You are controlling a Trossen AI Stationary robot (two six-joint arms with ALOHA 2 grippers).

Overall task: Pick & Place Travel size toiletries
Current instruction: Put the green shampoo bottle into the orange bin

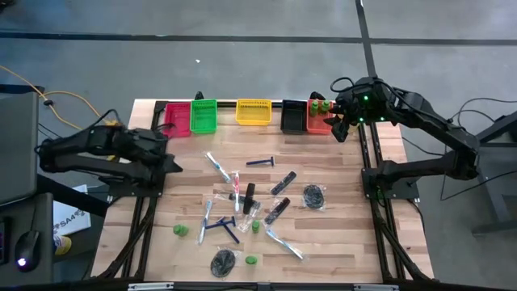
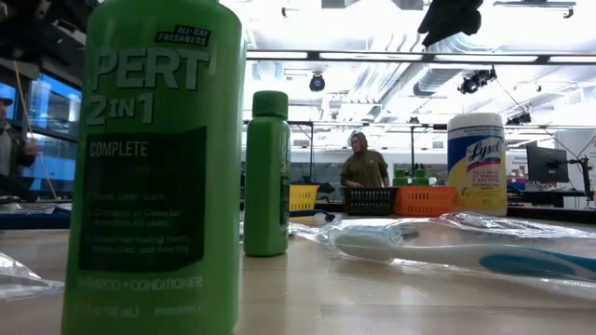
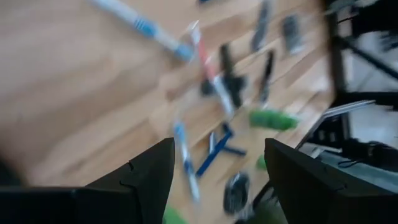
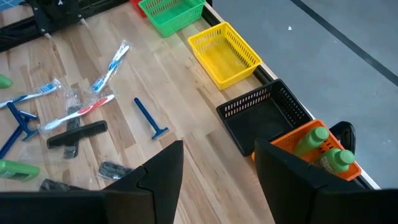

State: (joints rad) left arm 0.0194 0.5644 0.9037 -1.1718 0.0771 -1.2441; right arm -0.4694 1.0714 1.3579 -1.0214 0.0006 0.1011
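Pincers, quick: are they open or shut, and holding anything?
Left pincer: open, holding nothing.
Right pincer: open, holding nothing, above the orange basket.

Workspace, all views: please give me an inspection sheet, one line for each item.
Surface: wooden table.
Job's things: razors, wrapped toothbrushes, black combs, mesh puffs and green bottles scattered mid-table; two green bottles in the orange bin.
Clutter: white jar in the low view.
Grippers: left gripper open, empty, at the table's left edge; right gripper open, empty, above the orange bin.
Cables: yellow cable on the floor, left.
Surroundings: a person beyond the table.
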